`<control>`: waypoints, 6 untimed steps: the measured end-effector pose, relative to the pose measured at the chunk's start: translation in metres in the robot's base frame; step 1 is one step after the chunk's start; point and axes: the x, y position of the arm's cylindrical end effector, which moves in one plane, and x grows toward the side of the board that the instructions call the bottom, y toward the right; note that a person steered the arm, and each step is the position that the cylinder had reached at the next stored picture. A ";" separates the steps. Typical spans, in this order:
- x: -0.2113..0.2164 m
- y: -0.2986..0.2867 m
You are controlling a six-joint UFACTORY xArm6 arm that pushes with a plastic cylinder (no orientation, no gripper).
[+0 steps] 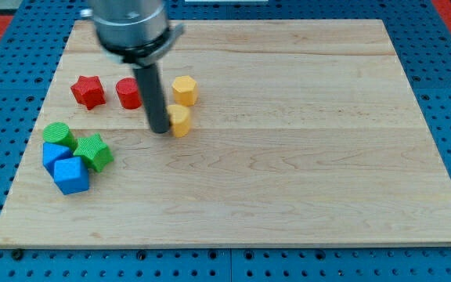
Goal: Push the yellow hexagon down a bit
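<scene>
Two yellow blocks sit near the view's top centre. The upper one is a yellow hexagon (184, 90). The lower yellow block (180, 121) is partly hidden by my rod, so its shape is unclear. My tip (160, 130) rests on the board against the left side of the lower yellow block, below and left of the yellow hexagon. The rod rises from there to the arm's grey body at the view's top.
A red star (88, 92) and a red block (128, 93) lie left of the rod. At the view's left are a green round block (57, 135), a green star (93, 152) and two blue blocks (54, 153) (71, 175). The wooden board (304, 172) lies on a blue perforated surface.
</scene>
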 end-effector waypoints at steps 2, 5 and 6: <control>-0.027 0.099; -0.087 0.006; -0.079 0.009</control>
